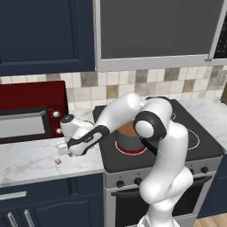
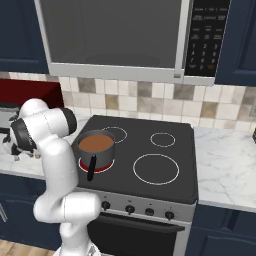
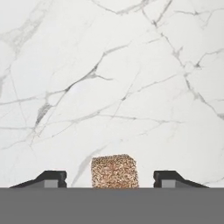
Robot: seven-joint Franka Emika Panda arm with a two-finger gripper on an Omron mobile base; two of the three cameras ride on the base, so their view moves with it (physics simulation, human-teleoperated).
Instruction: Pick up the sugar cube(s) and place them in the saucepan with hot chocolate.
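Observation:
One sugar cube (image 3: 115, 171), speckled tan-brown, lies on the white marble counter midway between my two dark fingertips (image 3: 48, 178), with a gap on each side. My gripper (image 3: 111, 179) is open around it and touches nothing. In the left base view the gripper (image 1: 62, 152) hangs low over the counter just above the sugar cube (image 1: 58, 162), left of the stove. The saucepan with hot chocolate (image 2: 96, 146) stands on the front left burner, its black handle (image 2: 92, 168) pointing toward the front. My arm hides part of the saucepan (image 1: 129, 135) in the left base view.
A red microwave (image 1: 26, 119) stands on the counter behind the gripper. The black stove (image 2: 150, 160) lies to the right of the marble counter (image 1: 26, 164). Dark blue cabinets and a microwave hang overhead.

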